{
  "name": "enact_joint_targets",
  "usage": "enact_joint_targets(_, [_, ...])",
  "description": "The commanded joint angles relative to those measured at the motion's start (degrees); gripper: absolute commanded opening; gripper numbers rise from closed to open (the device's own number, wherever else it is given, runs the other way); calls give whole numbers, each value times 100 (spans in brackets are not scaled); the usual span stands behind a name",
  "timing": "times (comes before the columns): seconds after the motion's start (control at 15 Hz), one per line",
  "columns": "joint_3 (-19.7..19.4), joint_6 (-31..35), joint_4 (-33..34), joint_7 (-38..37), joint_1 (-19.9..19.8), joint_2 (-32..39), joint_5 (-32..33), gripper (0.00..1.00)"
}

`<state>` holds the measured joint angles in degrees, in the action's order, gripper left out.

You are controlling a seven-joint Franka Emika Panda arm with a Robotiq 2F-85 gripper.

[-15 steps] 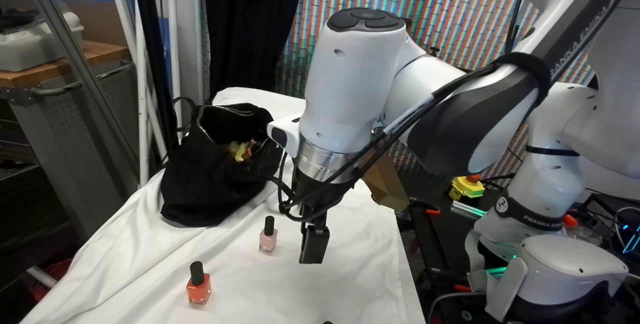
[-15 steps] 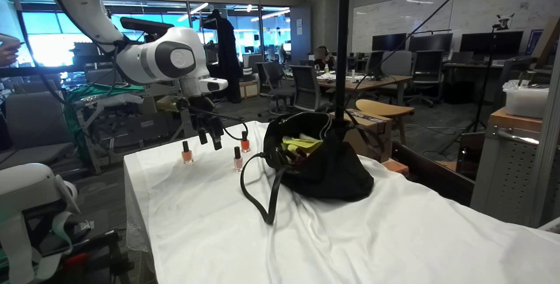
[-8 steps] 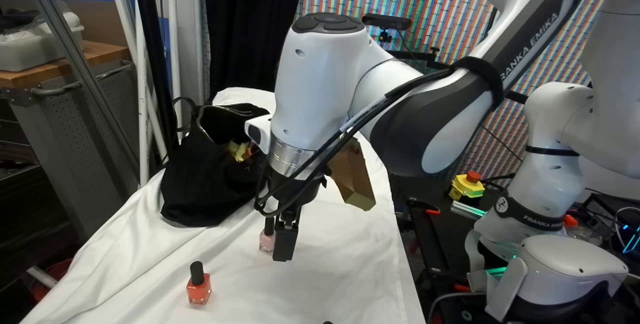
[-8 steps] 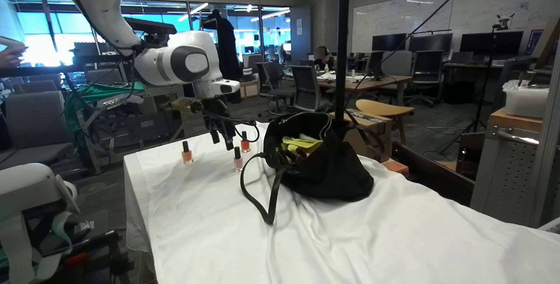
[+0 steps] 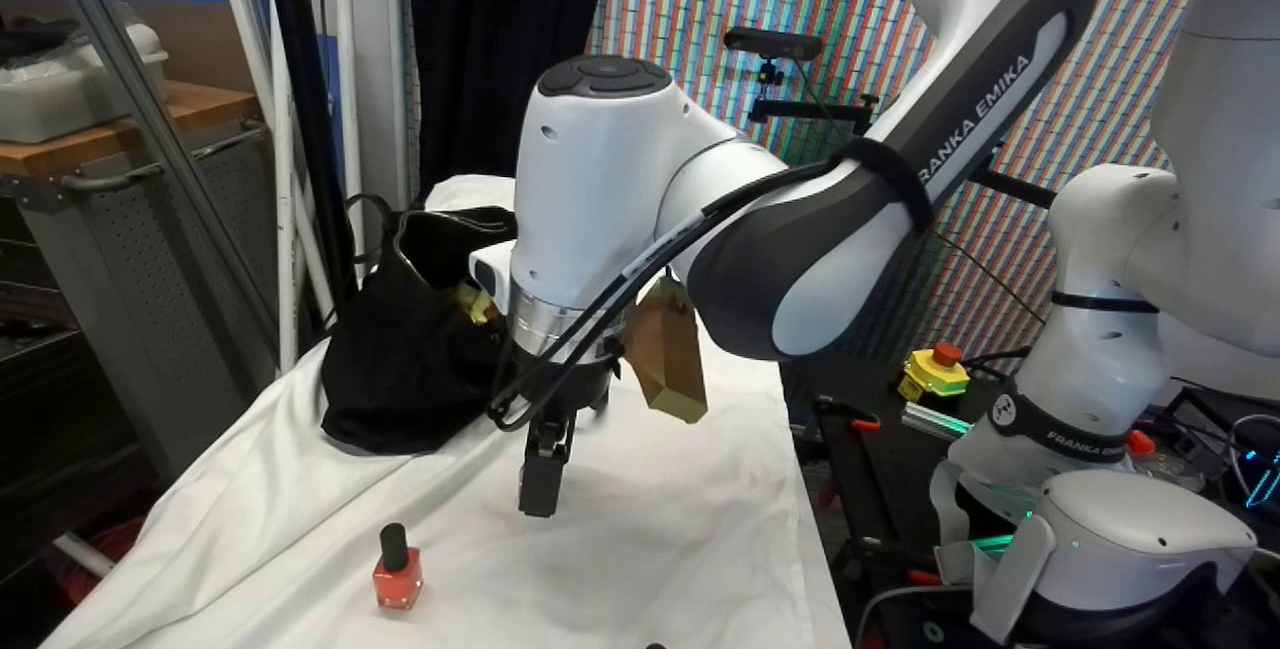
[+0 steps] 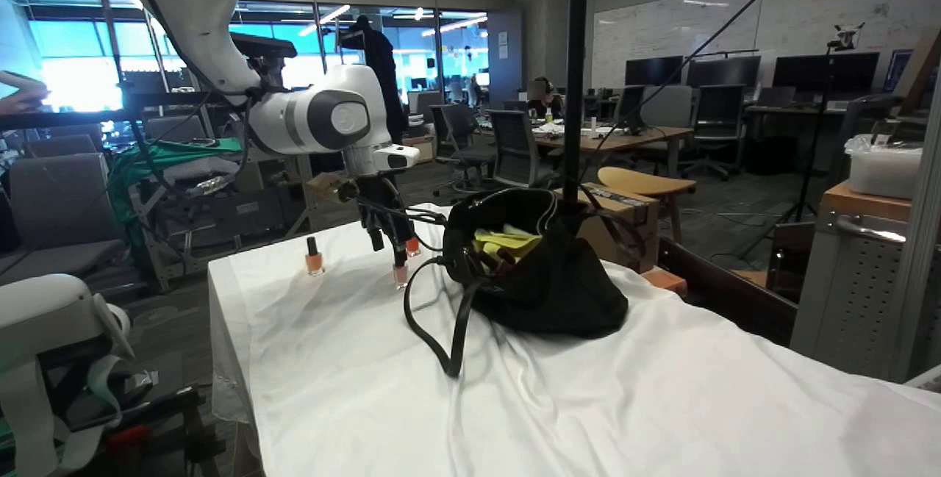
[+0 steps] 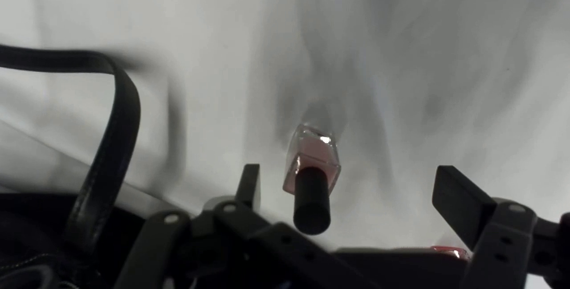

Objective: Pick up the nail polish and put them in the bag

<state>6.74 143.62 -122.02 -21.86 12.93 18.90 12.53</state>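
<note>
In an exterior view, the gripper (image 5: 540, 491) almost hides what the wrist view shows: the pink nail polish bottle (image 7: 312, 175) between widely spread fingers. There, ten o'clock from the bottle, curves a handbag strap (image 7: 122, 124); at three, in an exterior view, we find the black handbag (image 6: 551, 293).

Bag (image 6: 551, 293): is sitting on the cloth (image 6: 353, 359); in an exterior view its handle (image 6: 464, 323) is reaching forward, and items (image 6: 511, 242) are lying inside.
Front bottle (image 6: 401, 277): is standing just left of the bag there; in the wrist view it is showing between the fingers (image 7: 463, 206) of the gripper (image 7: 349, 186).
Rear bottle (image 6: 413, 246): is standing behind it.
Leftmost bottle (image 6: 315, 264): is standing farther left.
Carton (image 6: 628, 223): is resting behind the bag.
</note>
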Motion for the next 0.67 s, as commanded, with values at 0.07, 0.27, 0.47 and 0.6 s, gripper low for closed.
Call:
enact_joint_targets(0.07, [-79,6,271,268,16,288,-206,100])
enact_joint_targets(0.27, [-102,17,330,351,13,415,-237,100])
enact_joint_targets(0.47, [-108,3,406,474,-22,531,-303,100])
enact_joint_targets(0.6, [-106,-20,459,571,-50,612,-355,100])
